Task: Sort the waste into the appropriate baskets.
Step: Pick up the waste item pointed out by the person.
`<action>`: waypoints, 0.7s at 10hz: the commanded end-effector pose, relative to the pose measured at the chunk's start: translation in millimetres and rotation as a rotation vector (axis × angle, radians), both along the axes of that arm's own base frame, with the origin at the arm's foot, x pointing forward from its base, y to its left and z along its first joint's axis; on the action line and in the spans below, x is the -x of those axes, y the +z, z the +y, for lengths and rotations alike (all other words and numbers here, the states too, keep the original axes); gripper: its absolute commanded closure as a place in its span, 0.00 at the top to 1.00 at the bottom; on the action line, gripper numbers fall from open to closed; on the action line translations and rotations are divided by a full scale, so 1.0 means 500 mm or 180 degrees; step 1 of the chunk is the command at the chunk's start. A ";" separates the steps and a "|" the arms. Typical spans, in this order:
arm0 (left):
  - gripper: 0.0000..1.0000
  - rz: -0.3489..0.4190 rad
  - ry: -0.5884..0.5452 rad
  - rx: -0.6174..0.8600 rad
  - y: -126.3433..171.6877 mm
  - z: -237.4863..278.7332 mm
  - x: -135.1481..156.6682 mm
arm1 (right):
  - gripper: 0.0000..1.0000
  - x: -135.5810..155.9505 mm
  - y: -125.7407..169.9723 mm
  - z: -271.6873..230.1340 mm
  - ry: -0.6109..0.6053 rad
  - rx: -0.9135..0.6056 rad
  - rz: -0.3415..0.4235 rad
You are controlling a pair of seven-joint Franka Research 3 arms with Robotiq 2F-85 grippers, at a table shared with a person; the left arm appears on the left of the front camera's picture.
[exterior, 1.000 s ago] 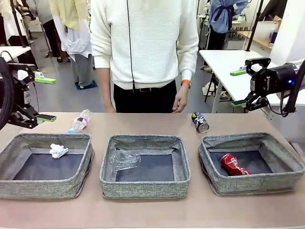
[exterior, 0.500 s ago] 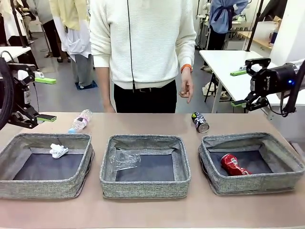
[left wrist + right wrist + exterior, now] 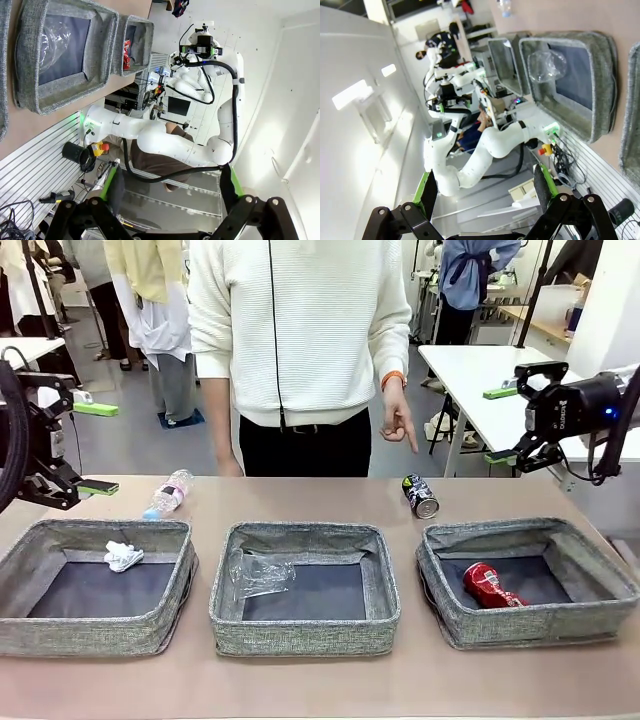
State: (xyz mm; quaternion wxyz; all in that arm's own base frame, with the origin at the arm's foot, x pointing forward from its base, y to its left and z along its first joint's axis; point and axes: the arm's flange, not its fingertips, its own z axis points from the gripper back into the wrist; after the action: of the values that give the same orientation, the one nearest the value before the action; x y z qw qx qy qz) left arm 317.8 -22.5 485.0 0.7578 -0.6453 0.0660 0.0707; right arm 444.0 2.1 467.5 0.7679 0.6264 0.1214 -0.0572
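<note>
The left claw [image 3: 97, 448] and right claw [image 3: 500, 425] both hang wide open and empty, off either end of the counter [image 3: 320, 680]. There's a tissue wad [image 3: 122, 556] in the left basket [image 3: 90, 635], a crumpled bottle [image 3: 258, 573] in the middle basket [image 3: 300, 635] and a red can [image 3: 490, 585] in the right basket [image 3: 530, 625]. A dark can [image 3: 421, 496] and a clear bottle [image 3: 169, 493] lie on the counter behind them. A person's hand [image 3: 398, 423] points downward.

Three baskets [image 3: 300, 636] line the counter [image 3: 320, 686]; on their far side lie a bottle [image 3: 168, 494] at left, a can [image 3: 421, 496] at right.
</note>
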 end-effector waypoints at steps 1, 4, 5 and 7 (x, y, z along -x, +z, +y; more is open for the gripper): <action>1.00 0.0043 0.0043 0.0052 0.009 -0.004 0.000 | 1.00 0.003 0.002 -0.001 0.0009 -0.0007 -0.0031; 1.00 0.0043 0.0043 0.0052 0.009 -0.004 0.000 | 1.00 0.000 0.000 0.000 0.0000 0.0000 0.0000; 1.00 0.0043 0.0043 0.0052 0.009 -0.004 0.000 | 1.00 -0.005 0.011 0.024 0.0315 0.0253 -0.0174; 1.00 0.0043 0.0043 0.0052 0.009 -0.004 0.000 | 1.00 -0.049 0.008 0.127 0.0654 0.2678 -0.0381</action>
State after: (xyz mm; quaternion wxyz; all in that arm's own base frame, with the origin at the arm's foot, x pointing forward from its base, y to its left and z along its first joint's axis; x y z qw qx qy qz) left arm 317.9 -22.8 484.7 0.7580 -0.6450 0.0664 0.0710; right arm 452.9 39.5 472.7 0.8591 0.4931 0.1370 0.0057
